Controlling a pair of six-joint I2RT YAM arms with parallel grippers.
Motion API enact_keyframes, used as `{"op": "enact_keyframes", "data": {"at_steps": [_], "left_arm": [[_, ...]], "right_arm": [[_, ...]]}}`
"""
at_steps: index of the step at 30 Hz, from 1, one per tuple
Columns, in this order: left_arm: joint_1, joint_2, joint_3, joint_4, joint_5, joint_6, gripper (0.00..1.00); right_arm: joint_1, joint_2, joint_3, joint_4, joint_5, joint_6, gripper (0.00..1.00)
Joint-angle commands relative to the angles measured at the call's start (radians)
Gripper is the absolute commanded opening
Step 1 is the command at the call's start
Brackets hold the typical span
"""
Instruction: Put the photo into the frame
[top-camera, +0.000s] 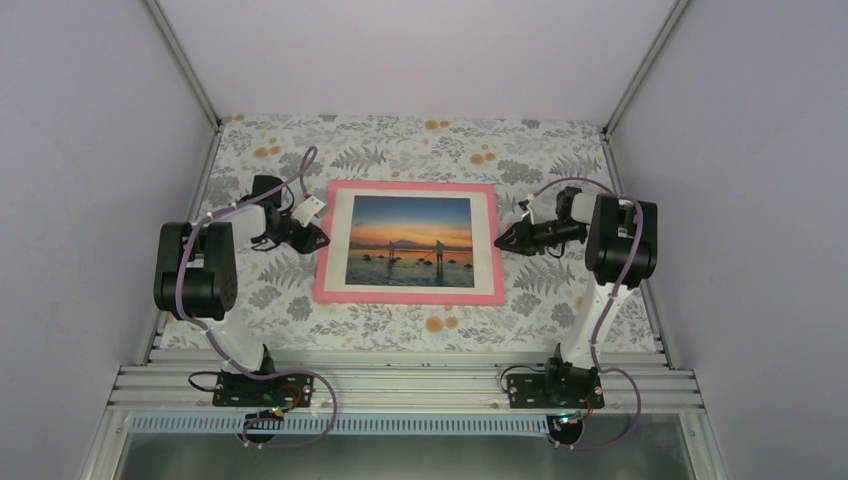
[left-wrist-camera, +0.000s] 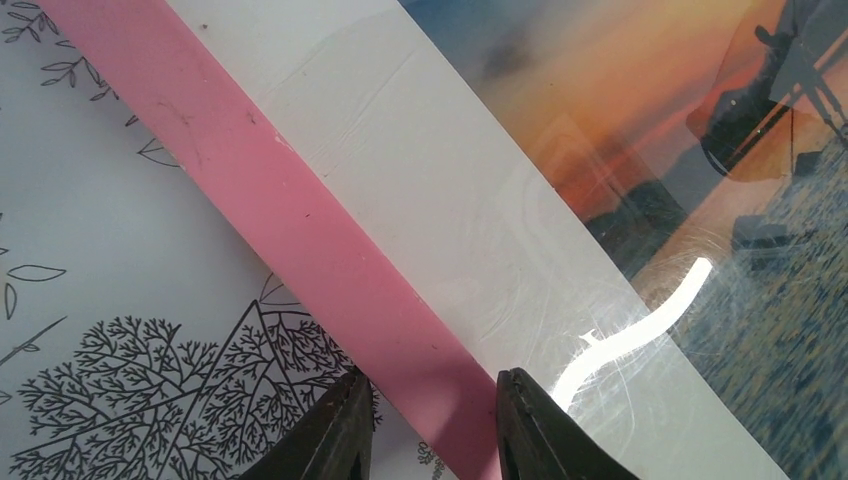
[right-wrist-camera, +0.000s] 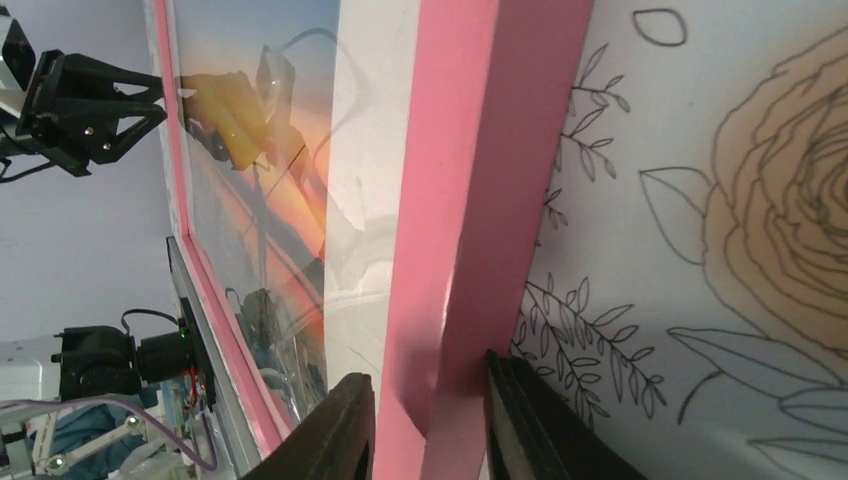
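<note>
The pink frame lies flat in the middle of the table with the sunset photo inside it, picture side up behind glare. My left gripper is at the frame's left rail. In the left wrist view its jaws stand open astride the pink rail, with a gap on the outer side; the photo lies beyond. My right gripper is at the right rail. In the right wrist view its jaws stand open astride the pink rail, one finger inside, one outside, beside the photo.
The table is covered by a floral cloth. White walls enclose the back and sides. A metal rail with the arm bases runs along the near edge. My left gripper also shows in the right wrist view.
</note>
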Motion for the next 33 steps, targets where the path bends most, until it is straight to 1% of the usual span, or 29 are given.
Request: {"op": "enact_keyframes", "data": {"at_steps": [1,2,4,6,7,9,10,13,15,17,21,25,27,29,31,33], "left_arm": [[-0.038,0.044,-0.065,-0.149,-0.04,0.041,0.35],[-0.033,0.04,-0.06,-0.149,-0.043,0.037,0.38],[-0.022,0.025,-0.051,-0.145,-0.054,0.024,0.49],[-0.005,-0.004,-0.036,-0.143,-0.066,0.011,0.65],[0.008,-0.02,-0.023,-0.145,-0.071,0.005,0.75],[0.039,-0.049,0.014,-0.158,-0.078,0.001,0.92],[0.056,-0.061,0.036,-0.166,-0.081,0.0,0.99],[0.099,-0.096,0.117,-0.198,-0.083,0.011,1.0],[0.11,-0.128,0.146,-0.199,-0.092,0.018,1.0],[0.122,-0.164,0.178,-0.201,-0.081,0.026,1.0],[0.135,-0.222,0.254,-0.207,-0.071,0.001,1.0],[0.138,-0.25,0.355,-0.205,-0.065,-0.083,1.0],[0.141,-0.259,0.394,-0.198,-0.053,-0.122,1.0],[0.144,-0.282,0.395,-0.165,-0.048,-0.157,1.0],[0.151,-0.325,0.34,-0.105,-0.045,-0.189,1.0],[0.157,-0.364,0.283,-0.061,-0.058,-0.213,1.0]], "right_arm": [[-0.004,0.071,-0.067,-0.023,0.345,-0.029,0.36],[-0.005,0.067,-0.067,-0.026,0.344,-0.031,0.39],[-0.014,0.052,-0.065,-0.03,0.343,-0.034,0.47],[-0.03,0.036,-0.05,-0.04,0.342,-0.04,0.57],[-0.039,0.028,-0.035,-0.051,0.346,-0.045,0.61],[-0.065,0.01,0.006,-0.079,0.348,-0.059,0.67],[-0.076,0.001,0.029,-0.097,0.346,-0.069,0.71],[-0.096,-0.023,0.099,-0.16,0.334,-0.109,0.81],[-0.096,-0.052,0.136,-0.187,0.321,-0.132,0.89],[-0.097,-0.089,0.184,-0.211,0.294,-0.153,0.99],[-0.098,-0.165,0.324,-0.256,0.228,-0.169,1.0],[-0.098,-0.245,0.438,-0.237,0.143,-0.134,1.0],[-0.098,-0.292,0.434,-0.197,0.091,-0.107,1.0],[-0.098,-0.35,0.388,-0.121,0.046,-0.052,1.0],[-0.098,-0.436,0.292,-0.015,-0.007,0.004,1.0],[-0.098,-0.523,0.167,0.101,-0.028,0.048,1.0]]}}
